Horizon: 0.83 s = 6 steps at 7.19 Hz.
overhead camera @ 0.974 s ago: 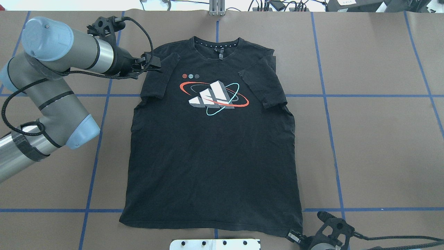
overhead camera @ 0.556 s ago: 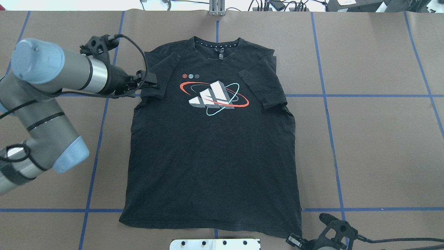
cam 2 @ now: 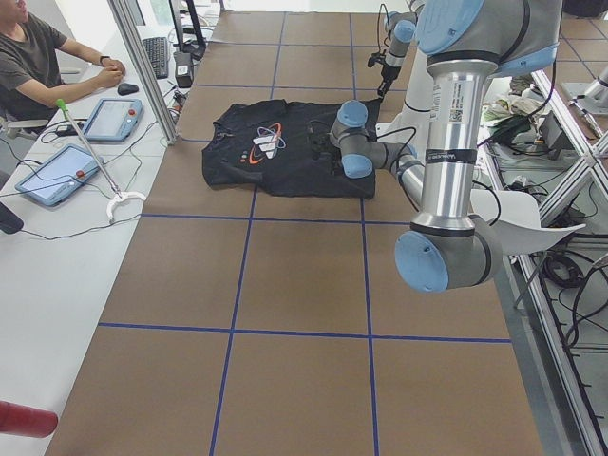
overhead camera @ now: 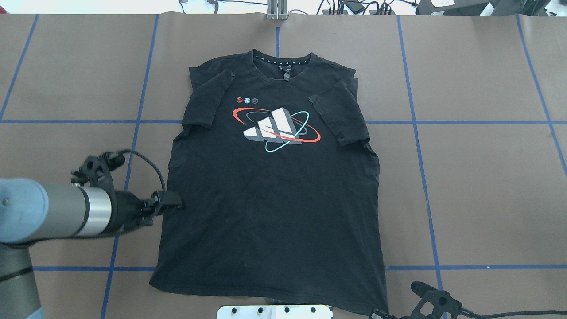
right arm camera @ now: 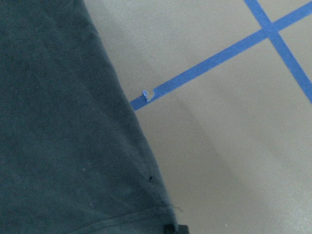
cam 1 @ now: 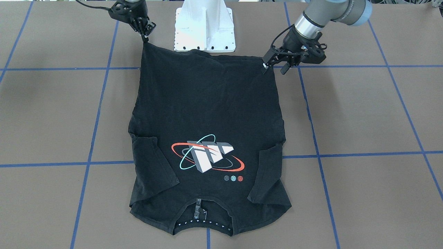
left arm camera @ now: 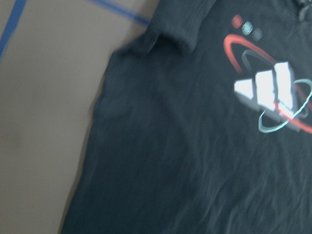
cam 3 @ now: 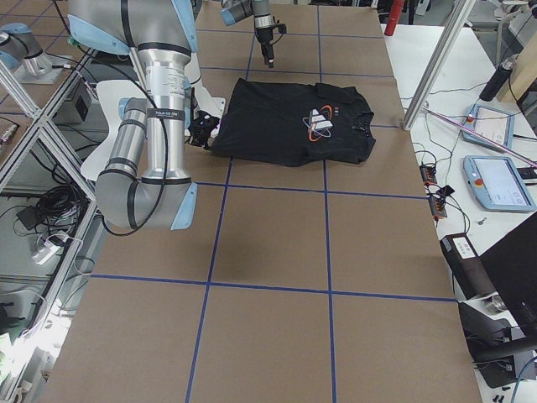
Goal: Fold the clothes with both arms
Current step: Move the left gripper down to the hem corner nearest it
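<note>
The black t-shirt (overhead camera: 274, 199) lies flat, print (overhead camera: 277, 128) up, collar at the far side and both sleeves folded in over the chest. My left gripper (overhead camera: 177, 204) is open and hovers at the shirt's left side edge, about mid-length; in the front view (cam 1: 273, 68) its fingers stand apart. My right gripper (cam 1: 147, 34) is shut on the near right hem corner, which peaks up to it. In the overhead view only its wrist mount (overhead camera: 436, 303) shows at the bottom edge. The right wrist view shows the shirt's edge (right arm camera: 73, 146); the left wrist view shows the print (left arm camera: 273, 97), blurred.
The white pedestal base (cam 1: 206, 26) stands just behind the hem. Blue tape lines (overhead camera: 443, 122) grid the brown table. A metal post (overhead camera: 277, 11) stands at the far edge. An operator (cam 2: 38, 66) sits by tablets at the table's far side.
My left arm has swung from the shirt's left sleeve down along its left edge toward the hem. The shirt has slid slightly toward the robot, its right hem corner drawn along.
</note>
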Tool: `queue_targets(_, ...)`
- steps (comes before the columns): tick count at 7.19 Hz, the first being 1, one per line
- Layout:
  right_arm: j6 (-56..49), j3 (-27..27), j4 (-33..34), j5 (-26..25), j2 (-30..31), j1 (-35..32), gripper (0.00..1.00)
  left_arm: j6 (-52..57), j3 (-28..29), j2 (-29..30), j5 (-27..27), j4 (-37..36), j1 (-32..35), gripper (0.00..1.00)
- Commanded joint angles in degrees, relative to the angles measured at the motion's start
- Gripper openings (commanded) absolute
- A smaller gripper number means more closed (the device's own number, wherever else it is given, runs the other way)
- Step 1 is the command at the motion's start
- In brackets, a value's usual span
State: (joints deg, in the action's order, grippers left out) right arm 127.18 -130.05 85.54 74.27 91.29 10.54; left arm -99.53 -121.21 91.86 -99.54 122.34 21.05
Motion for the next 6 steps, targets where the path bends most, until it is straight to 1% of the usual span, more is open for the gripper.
queue_targets(1,0.0,-0.2,0.07,0.0,0.02,0.09,0.0,-9.07,-4.45,-1.77,7.5,-11.09,-13.79,0.99)
queue_targets(2,0.0,-0.55,0.07,0.0,-0.06,0.18,0.0,-10.84,-4.12,-2.38,10.3,-11.59,-17.58,0.96)
queue_targets(3,0.0,-0.64,0.07,0.09,-0.06,0.18,0.0,-14.52,-2.99,-2.04,10.33,-11.59,-18.75,0.93)
queue_targets(4,0.0,-0.64,0.07,0.52,0.02,0.09,0.0,-16.21,-1.32,-1.6,10.33,-11.59,-20.33,0.86)
queue_targets(5,0.0,-0.64,0.07,0.53,0.02,0.09,0.0,-15.79,-0.96,-1.51,10.42,-11.42,-19.82,0.82)
queue_targets(6,0.0,-0.73,0.07,0.53,0.02,0.09,0.0,-15.52,-1.04,-2.2,10.33,-11.5,-19.12,0.81)
